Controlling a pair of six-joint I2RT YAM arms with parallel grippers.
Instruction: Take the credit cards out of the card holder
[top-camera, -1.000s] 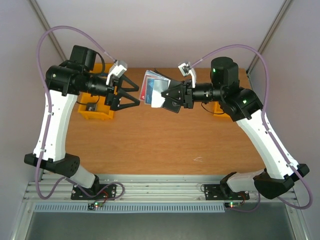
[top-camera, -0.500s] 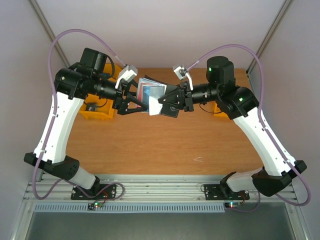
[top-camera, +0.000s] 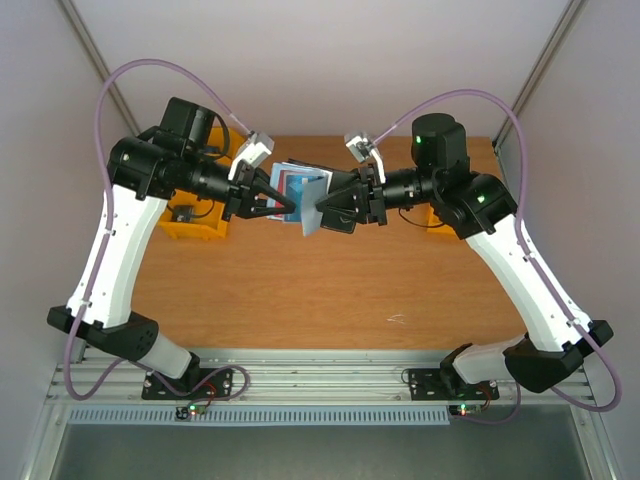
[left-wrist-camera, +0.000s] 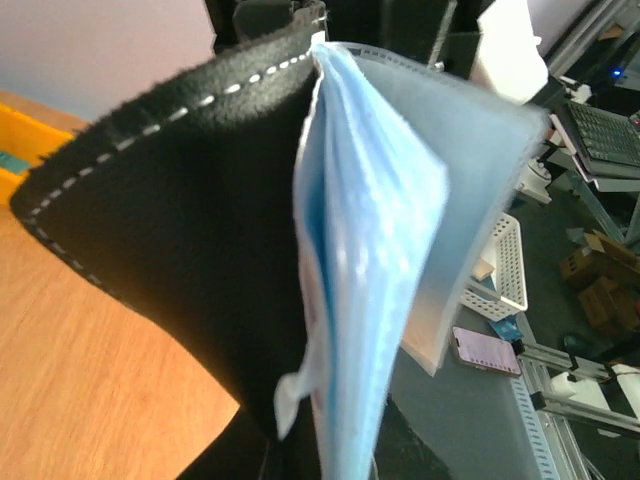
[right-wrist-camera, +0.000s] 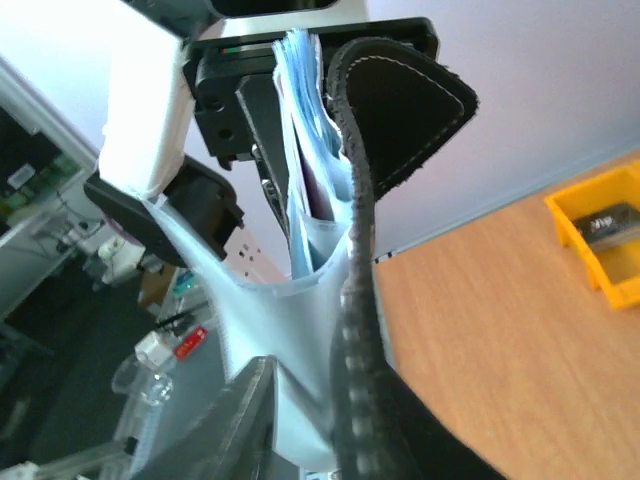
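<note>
The card holder (top-camera: 316, 212) hangs in the air above the table's far middle, between my two grippers. Its black stitched outside (left-wrist-camera: 180, 230) and pale blue-grey inner panel (right-wrist-camera: 250, 330) are spread open. My right gripper (top-camera: 333, 205) is opening at the holder's right side, with one finger (right-wrist-camera: 235, 420) against the pale panel. The credit cards (top-camera: 298, 180), pale blue with some red, stick out of the holder toward the left. My left gripper (top-camera: 288, 207) is shut on the cards' edge (left-wrist-camera: 365, 260); one finger shows in front of them.
A yellow bin (top-camera: 190, 225) sits on the wooden table (top-camera: 330, 290) under the left arm. Part of another yellow bin (top-camera: 438, 217) shows behind the right arm and also appears in the left wrist view. White walls close in the back and sides.
My left gripper moved right from beside the holder, open, and closed on the cards. The right arm shifted slightly left with the holder, which tilted a little.
</note>
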